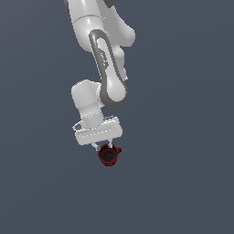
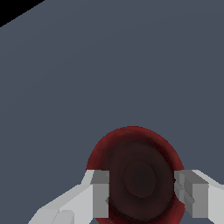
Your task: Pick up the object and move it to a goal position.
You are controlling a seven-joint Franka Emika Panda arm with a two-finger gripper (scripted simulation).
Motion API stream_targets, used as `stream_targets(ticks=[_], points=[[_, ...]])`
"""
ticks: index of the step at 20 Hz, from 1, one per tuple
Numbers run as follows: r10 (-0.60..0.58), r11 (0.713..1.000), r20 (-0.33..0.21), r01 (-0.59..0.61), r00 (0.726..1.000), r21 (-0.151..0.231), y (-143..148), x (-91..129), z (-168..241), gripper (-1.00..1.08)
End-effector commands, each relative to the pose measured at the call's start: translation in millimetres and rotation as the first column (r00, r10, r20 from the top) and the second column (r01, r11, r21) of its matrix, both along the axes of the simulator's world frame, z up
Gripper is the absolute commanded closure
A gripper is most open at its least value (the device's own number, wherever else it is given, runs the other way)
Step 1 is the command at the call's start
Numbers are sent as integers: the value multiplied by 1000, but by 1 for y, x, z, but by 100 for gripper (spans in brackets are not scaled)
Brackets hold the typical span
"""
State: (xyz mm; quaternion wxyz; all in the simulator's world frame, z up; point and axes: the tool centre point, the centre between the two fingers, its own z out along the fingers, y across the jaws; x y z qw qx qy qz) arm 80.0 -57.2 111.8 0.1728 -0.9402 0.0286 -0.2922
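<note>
The dark red mug (image 1: 109, 156) sits directly under my gripper (image 1: 104, 147), with its small loop handle pointing to the exterior view's right. In the wrist view I look straight into the mug's dark inside (image 2: 135, 175). My two fingers (image 2: 101, 192) stand on opposite sides of it, with their tips above its rim. The gripper (image 2: 143, 186) is open above the mug. I cannot tell whether the mug rests on the grey floor (image 1: 183, 183) or hangs just above it.
The white arm (image 1: 107, 73) reaches down from the top of the exterior view. A flat dark grey surface surrounds it on all sides. A black corner shows at the surface's edge in the wrist view (image 2: 13, 11).
</note>
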Motion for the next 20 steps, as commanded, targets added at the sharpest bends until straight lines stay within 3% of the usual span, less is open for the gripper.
stream_targets(ticks=[1, 11, 20], points=[[-9, 1000, 20, 10, 1000, -8, -3, 1, -1, -20], [-30, 999, 63, 32, 998, -29, -11, 4, -4, -20], [-44, 998, 58, 46, 997, -38, -24, -1, -9, -20]])
